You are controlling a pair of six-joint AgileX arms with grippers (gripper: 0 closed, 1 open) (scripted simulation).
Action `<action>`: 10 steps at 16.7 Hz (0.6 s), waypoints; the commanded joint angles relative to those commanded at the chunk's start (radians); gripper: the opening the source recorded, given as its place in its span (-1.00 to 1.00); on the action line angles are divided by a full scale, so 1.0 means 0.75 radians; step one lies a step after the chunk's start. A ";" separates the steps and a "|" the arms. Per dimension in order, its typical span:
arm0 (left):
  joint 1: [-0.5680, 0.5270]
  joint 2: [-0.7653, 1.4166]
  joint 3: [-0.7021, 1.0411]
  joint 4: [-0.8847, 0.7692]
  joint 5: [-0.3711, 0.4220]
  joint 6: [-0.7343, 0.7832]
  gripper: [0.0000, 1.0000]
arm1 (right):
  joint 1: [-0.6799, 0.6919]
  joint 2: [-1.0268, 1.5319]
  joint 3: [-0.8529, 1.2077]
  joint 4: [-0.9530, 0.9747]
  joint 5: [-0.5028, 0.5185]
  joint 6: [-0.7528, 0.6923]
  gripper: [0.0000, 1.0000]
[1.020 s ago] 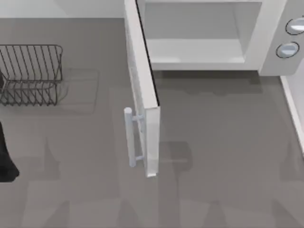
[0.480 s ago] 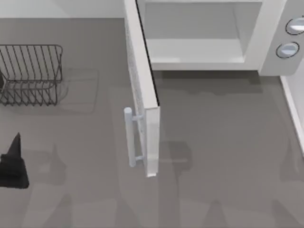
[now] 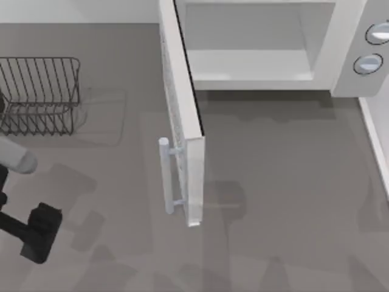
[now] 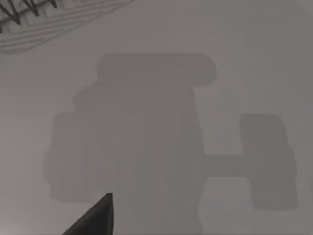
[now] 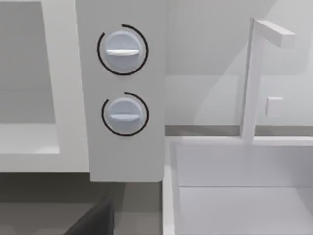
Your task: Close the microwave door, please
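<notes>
Standing wide open in the top view, the microwave door (image 3: pixel 185 128) juts edge-on from the left side of the white microwave body (image 3: pixel 340 55) toward the camera, its pale bar handle (image 3: pixel 165 176) on the side that faces the left of the surface (image 3: pixel 285 201). The cavity behind it lies open, with two round knobs (image 3: pixel 369 63) on the panel at its right. A dark wire rack (image 3: pixel 39 94) sits at the far left of the surface. The left gripper (image 3: pixel 42 234) hangs low at the left edge, well apart from the door and touching nothing; from this angle I cannot tell how its jaws stand.

The left wrist view looks down on bare grey surface with the arm's own broad shadow across it. One dark fingertip (image 4: pixel 95 218) pokes in at the frame's edge, and a corner of the wire rack (image 4: pixel 24 10) shows. The jaws hold nothing here, but their spread cannot be told.

The right wrist view faces the microwave's control panel with both knobs (image 5: pixel 122 49), beside a white sink (image 5: pixel 234 196) with a slim white tap (image 5: pixel 254 73). One dark fingertip (image 5: pixel 95 220) of the right gripper shows, clear of everything; the gap of its jaws cannot be told.
</notes>
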State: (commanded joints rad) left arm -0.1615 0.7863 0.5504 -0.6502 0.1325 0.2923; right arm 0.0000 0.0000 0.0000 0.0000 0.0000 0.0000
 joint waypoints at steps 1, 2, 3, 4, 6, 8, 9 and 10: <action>-0.021 0.111 0.089 -0.092 0.019 0.046 1.00 | 0.000 0.000 0.000 0.000 0.000 0.000 1.00; -0.042 0.222 0.181 -0.184 0.038 0.094 1.00 | 0.000 0.000 0.000 0.000 0.000 0.000 1.00; -0.064 0.332 0.277 -0.276 0.059 0.142 1.00 | 0.000 0.000 0.000 0.000 0.000 0.000 1.00; -0.085 0.440 0.377 -0.366 0.080 0.191 1.00 | 0.000 0.000 0.000 0.000 0.000 0.000 1.00; -0.126 0.645 0.586 -0.539 0.125 0.290 1.00 | 0.000 0.000 0.000 0.000 0.000 0.000 1.00; -0.164 0.830 0.807 -0.694 0.172 0.389 1.00 | 0.000 0.000 0.000 0.000 0.000 0.000 1.00; -0.182 0.914 0.921 -0.765 0.197 0.438 1.00 | 0.000 0.000 0.000 0.000 0.000 0.000 1.00; -0.198 0.989 1.036 -0.828 0.221 0.487 1.00 | 0.000 0.000 0.000 0.000 0.000 0.000 1.00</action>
State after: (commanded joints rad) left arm -0.3100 1.5283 1.3271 -1.2709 0.2982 0.6576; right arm 0.0000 0.0000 0.0000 0.0000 0.0000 0.0000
